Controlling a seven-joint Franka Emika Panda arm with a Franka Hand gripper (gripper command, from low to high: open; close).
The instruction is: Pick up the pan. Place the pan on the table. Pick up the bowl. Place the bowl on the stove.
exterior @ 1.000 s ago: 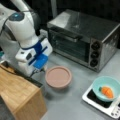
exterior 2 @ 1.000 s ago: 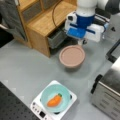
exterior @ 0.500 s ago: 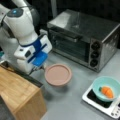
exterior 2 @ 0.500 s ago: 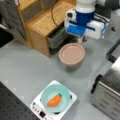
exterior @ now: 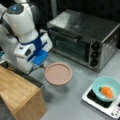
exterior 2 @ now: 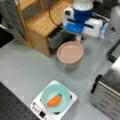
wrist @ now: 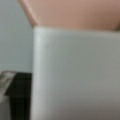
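The dusty-pink pan [exterior: 58, 73] [exterior 2: 70, 52] hangs a little above the grey table [exterior: 70, 100] [exterior 2: 25, 67] and casts a shadow on it. My gripper [exterior: 42, 67] [exterior 2: 79, 38] is shut on its short white handle, beside the wooden counter. In the wrist view the white handle [wrist: 75, 75] fills most of the frame, with the pink pan [wrist: 75, 12] at the top. The turquoise bowl [exterior: 110, 80] [exterior 2: 47, 93] sits on the white stove [exterior: 91, 99] [exterior 2: 72, 99] with an orange carrot inside it.
A steel toaster oven [exterior: 85, 37] [exterior 2: 107, 95] stands behind the pan. The light wooden counter [exterior: 17, 95] [exterior 2: 42, 22] is right beside my arm, with a grey drawer [exterior 2: 56, 37] sticking out of it. The carrot [exterior: 107, 92] [exterior 2: 54, 100] lies in the bowl.
The pan has risen slightly with my gripper and drawn a bit closer to the arm. The bowl and stove have not moved.
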